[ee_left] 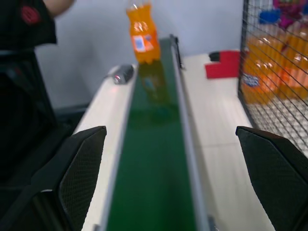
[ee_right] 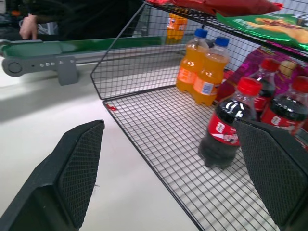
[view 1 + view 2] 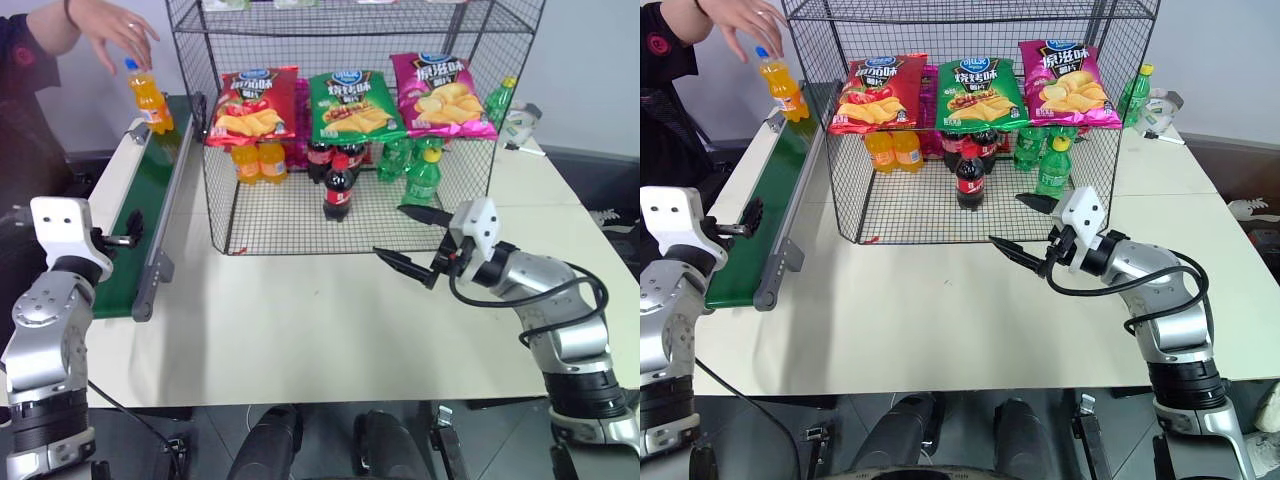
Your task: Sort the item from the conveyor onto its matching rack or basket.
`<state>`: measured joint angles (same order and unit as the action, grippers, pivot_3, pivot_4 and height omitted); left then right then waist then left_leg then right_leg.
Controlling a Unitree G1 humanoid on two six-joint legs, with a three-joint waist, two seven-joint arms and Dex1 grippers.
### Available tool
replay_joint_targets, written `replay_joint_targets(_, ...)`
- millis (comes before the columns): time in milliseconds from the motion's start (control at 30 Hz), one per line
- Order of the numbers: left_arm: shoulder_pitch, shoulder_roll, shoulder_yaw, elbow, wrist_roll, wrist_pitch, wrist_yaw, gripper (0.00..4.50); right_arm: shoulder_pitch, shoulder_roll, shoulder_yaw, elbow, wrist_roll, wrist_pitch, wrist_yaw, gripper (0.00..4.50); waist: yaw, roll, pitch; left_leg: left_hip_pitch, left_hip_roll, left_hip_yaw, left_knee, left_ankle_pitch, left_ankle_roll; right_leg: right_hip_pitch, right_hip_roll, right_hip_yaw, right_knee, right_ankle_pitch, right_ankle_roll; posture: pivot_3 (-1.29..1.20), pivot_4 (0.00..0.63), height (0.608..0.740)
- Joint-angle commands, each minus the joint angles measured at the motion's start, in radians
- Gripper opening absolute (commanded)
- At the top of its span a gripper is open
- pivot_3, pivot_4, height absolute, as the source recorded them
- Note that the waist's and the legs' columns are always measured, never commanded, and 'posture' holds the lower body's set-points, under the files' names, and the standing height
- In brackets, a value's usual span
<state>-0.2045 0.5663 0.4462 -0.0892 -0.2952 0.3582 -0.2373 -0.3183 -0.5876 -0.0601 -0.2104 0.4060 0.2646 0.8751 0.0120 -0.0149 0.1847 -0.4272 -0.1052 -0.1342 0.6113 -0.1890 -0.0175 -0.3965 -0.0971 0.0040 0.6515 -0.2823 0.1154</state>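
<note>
The item, an orange soda bottle [image 3: 150,100] with a blue cap, stands upright at the far end of the dark-green conveyor [image 3: 150,190]. A person's hand [image 3: 120,30] hovers at its cap. My left gripper [image 3: 125,238] is over the near end of the belt, pointing along it toward the bottle [image 1: 142,33], open and empty. The black wire rack [image 3: 290,225] stands to the right of the conveyor. My right gripper [image 3: 390,230] hangs open and empty just in front of the rack's bottom tier, near a cola bottle [image 2: 226,127].
The rack's bottom tier holds orange soda bottles [image 3: 258,160], cola bottles [image 3: 338,185] and green bottles [image 3: 420,170]. Three chip bags [image 3: 350,105] lie on the tier above. A green bottle [image 3: 500,100] stands behind the rack's right side. White table spreads in front of the rack.
</note>
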Motion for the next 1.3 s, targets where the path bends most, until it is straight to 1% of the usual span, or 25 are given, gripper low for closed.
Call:
replay_joint_targets(33,-0.01,-0.006,0.035,0.01,0.009,-0.067,0.014,4.49,-0.003,0.007,-0.007,-0.027,0.009,-0.024,-0.001,4.5,0.0,0.0,0.0,0.0,0.0,0.0,0.0,0.0,0.0,0.0,0.0,0.0,0.0,0.0,0.0,0.0,0.15,0.74)
replay_joint_targets(133,-0.015,-0.042,0.075,0.039,-0.017,-0.113,0.04,4.49,-0.002,0.01,-0.003,-0.026,0.007,-0.03,-0.003,4.5,0.0,0.0,0.0,0.0,0.0,0.0,0.0,0.0,0.0,0.0,0.0,0.0,0.0,0.0,0.0,0.0,0.15,0.74)
replay_joint_targets(167,-0.008,-0.04,0.068,0.045,0.0,-0.122,0.045,4.49,-0.003,0.011,-0.002,-0.025,0.007,-0.032,-0.004,4.5,0.0,0.0,0.0,0.0,0.0,0.0,0.0,0.0,0.0,0.0,0.0,0.0,0.0,0.0,0.0,0.0,0.15,0.74)
replay_joint_targets(233,-0.008,-0.052,0.07,0.055,-0.011,-0.129,0.039,4.49,-0.001,0.012,-0.002,-0.03,0.007,-0.031,-0.008,4.5,0.0,0.0,0.0,0.0,0.0,0.0,0.0,0.0,0.0,0.0,0.0,0.0,0.0,0.0,0.0,0.0,0.15,0.74)
replay_joint_targets(400,-0.011,-0.053,0.056,0.08,-0.009,-0.145,0.028,4.49,0.006,0.013,-0.003,-0.041,0.007,-0.031,-0.014,4.5,0.0,0.0,0.0,0.0,0.0,0.0,0.0,0.0,0.0,0.0,0.0,0.0,0.0,0.0,0.0,0.0,0.15,0.74)
replay_joint_targets(600,-0.019,-0.049,0.056,0.122,0.023,-0.195,0.054,4.49,0.011,0.013,-0.006,-0.044,0.009,-0.035,-0.017,4.5,0.0,0.0,0.0,0.0,0.0,0.0,0.0,0.0,0.0,0.0,0.0,0.0,0.0,0.0,0.0,0.0,0.15,0.74)
replay_joint_targets(1000,-0.009,-0.054,0.05,0.141,0.035,-0.242,0.048,4.49,0.003,0.019,0.002,-0.036,0.01,-0.039,-0.014,4.5,0.0,0.0,0.0,0.0,0.0,0.0,0.0,0.0,0.0,0.0,0.0,0.0,0.0,0.0,0.0,0.0,0.15,0.74)
replay_joint_targets(1300,-0.021,-0.05,0.046,0.17,0.046,-0.262,0.049,4.49,0.019,0.034,0.031,-0.102,0.029,-0.002,-0.022,4.5,0.0,0.0,0.0,0.0,0.0,0.0,0.0,0.0,0.0,0.0,0.0,0.0,0.0,0.0,0.0,0.0,0.15,0.74)
